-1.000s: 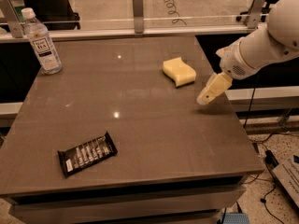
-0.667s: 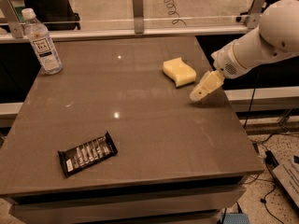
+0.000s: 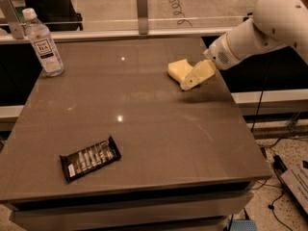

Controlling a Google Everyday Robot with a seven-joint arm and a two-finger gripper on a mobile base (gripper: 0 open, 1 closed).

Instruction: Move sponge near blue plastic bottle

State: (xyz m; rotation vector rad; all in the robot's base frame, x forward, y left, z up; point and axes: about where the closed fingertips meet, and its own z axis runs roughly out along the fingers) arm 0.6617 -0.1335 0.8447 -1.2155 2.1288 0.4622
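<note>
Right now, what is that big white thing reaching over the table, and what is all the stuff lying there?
The big white thing is a robot arm. It comes in from the right side. The pale yellow part at its tip is the end effector, the part that it grabs things with.

There are several pictures, taken by a camera looking down at the table from its near side.

Three things are on the table. A yellow sponge lies near the far right. A clear bottle with a white cap stands upright in the far left corner. A snack bar in a black wrapper lies near the front left.

The end effector is low over the table, right beside the sponge on its right side. I cannot tell whether it is holding the sponge.
</note>
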